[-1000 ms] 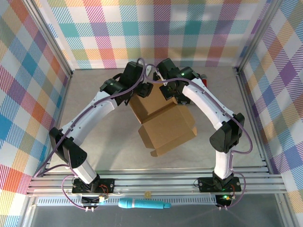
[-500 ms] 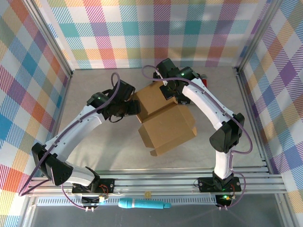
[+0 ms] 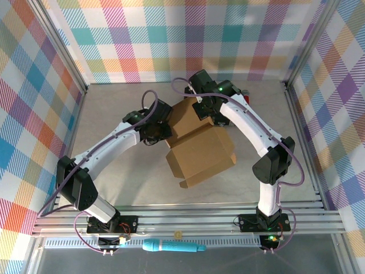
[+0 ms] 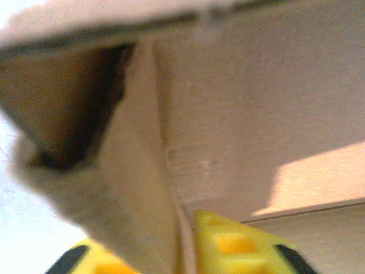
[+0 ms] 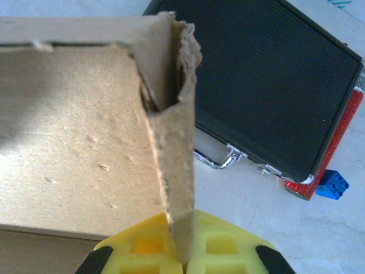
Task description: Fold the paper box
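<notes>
The brown paper box (image 3: pixel 201 147) lies partly folded at mid-table, its walls raised at the back. My left gripper (image 3: pixel 163 129) is at its left side; in the left wrist view a blurred cardboard flap (image 4: pixel 137 188) stands pinched between the yellow fingers (image 4: pixel 239 245). My right gripper (image 3: pixel 203 108) is at the box's far edge. In the right wrist view it (image 5: pixel 183 257) is shut on an upright cardboard wall (image 5: pixel 174 131), with the box's panel (image 5: pixel 68 131) to its left.
A black case (image 5: pixel 256 80) with a metal handle (image 5: pixel 219 160) lies just behind the box, a red item (image 5: pixel 336 137) and a blue brick (image 5: pixel 332 185) beside it. Checked walls enclose the table. A teal tool (image 3: pixel 174 246) lies on the front rail.
The left arm swung out from above the box's back to the left, then came back in against the box's left side and closed on a flap. The right arm held still.
</notes>
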Robot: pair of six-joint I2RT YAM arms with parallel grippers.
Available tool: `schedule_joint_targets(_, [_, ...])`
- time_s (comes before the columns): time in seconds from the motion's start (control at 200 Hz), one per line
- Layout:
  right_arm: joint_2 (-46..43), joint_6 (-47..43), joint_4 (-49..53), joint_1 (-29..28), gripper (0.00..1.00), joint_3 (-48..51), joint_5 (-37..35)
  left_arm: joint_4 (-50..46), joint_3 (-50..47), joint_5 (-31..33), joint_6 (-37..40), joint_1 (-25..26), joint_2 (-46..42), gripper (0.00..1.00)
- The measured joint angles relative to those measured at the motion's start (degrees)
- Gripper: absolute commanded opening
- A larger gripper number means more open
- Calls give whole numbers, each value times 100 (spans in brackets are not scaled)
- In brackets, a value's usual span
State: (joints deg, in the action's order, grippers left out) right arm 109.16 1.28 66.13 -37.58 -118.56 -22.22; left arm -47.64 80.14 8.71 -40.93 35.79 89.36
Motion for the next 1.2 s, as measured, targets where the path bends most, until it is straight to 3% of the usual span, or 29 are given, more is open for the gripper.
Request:
schedule_joint_targets(0.12, [0,87,116,15,1,-42,59,105,-31,39,-164,-33,35,0])
schedule_joint_targets(0.29, [0,317,343,13,57,-649,229,155,-24,37,-407,-72,37,0])
schedule_joint_targets(0.345, [0,380,374,13,66,-905,240,131,-24,31,-516,-101,37,0])
schedule_joint_targets(0.43, [-57,686,439,15,72,-1239,243,256,-98,-20,-848,-258,-17,0])
schedule_joint_targets(0.58, [-708,1381,319,122,74,-938,540,728,-903,-236,-1775,-844,-566,0])
schedule_joint_targets(0.84, [-2855,2754,-1200,643,71,2129,2177,1257,-1790,-442,-3512,-1419,-1375,0])
schedule_joint_targets(1.0, [-2465,3176,-1829,857,63,2933,3357,1510,-1814,-592,-4142,-1469,-1425,0])
schedule_joint_targets(1.2, [-2035,3322,-2205,883,62,3379,3912,1541,-1814,-654,-4452,-1539,-1447,0])
